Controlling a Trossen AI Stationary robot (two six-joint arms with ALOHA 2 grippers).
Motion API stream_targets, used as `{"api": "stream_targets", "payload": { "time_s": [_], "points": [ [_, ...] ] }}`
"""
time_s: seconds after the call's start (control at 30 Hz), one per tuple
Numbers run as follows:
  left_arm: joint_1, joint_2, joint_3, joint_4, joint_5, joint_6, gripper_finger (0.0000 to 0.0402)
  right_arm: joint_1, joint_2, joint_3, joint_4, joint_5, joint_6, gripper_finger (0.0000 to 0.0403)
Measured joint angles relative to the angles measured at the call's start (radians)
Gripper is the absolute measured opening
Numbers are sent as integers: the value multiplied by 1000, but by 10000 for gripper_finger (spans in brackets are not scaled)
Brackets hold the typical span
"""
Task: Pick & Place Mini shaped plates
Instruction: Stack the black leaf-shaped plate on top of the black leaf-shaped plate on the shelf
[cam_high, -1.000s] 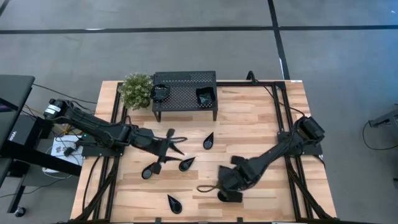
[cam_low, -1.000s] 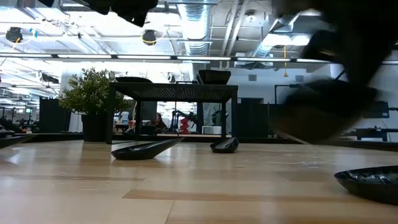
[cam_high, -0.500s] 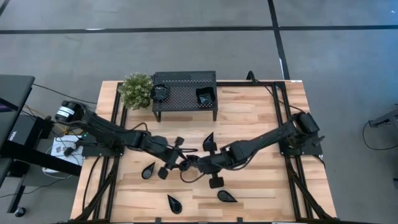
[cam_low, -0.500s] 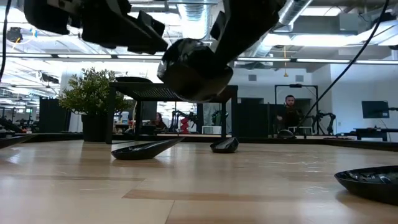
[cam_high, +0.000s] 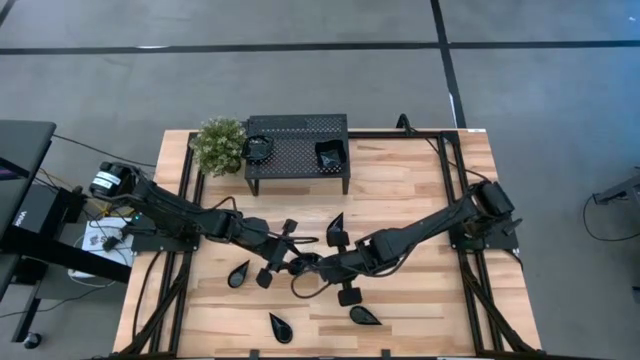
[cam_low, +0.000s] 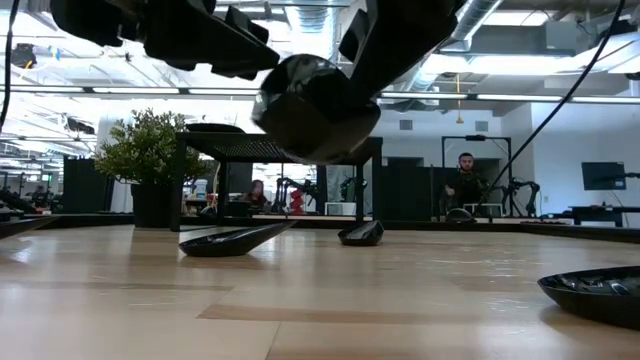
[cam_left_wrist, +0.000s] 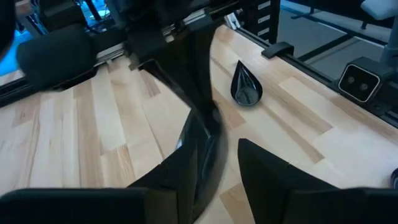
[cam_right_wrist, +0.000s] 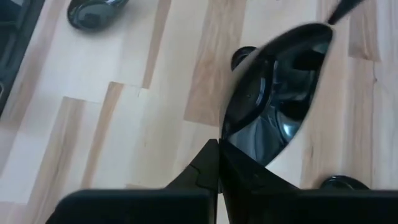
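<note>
two arms meet mid worktop (cam_high: 420, 200), looks like a handover in the air. right tool (cam_high: 318, 266) is clamped on the rim of a teardrop plate (cam_right_wrist: 277, 102); right wrist view shows its fingers pinched together on the edge w/ the glossy bowl tipped up on its side. low view has the same plate hanging well above the wood, under both arms.

left tool (cam_high: 288, 262) sits just beside it, fingers (cam_left_wrist: 267, 168) apart, one each side of the plate's edge in the left wrist view. cannot tell if they touch it yet.

other plates: one teardrop (cam_high: 239, 274) on the left part, one (cam_high: 280, 326) near the front edge, one (cam_high: 364, 315) front right of centre, one (cam_high: 335, 227) just behind the meeting point. two more sit on the black rack (cam_high: 297, 150) at the back, next to the plant (cam_high: 219, 145).

risks, imo:
- thin rim grip on a glossy dish = easy slip. if the right tool lets go before the left has bitten, plate drops to the worktop and may skid or chip.
- left fingers closing off-centre could twist the plate out of the right's pinch.
- both arms crowded in one spot, so a small misalignment could knock fingers together.
- cable loop lying under them could snag a tool on the way out.
</note>
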Motion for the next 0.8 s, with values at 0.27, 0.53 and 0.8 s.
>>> {"api": "stream_targets", "payload": {
  "time_s": [0.27,0.53,0.8],
  "points": [
    [0,-1,0,-6,7,-9,106,4,0,0,29,1,-52,3],
    [-3,-1,0,-6,14,-10,93,-13,0,-1,101,9,-163,2],
    [-3,-1,0,-9,23,-8,48,-25,0,-1,97,12,-164,4]
  ]
}}
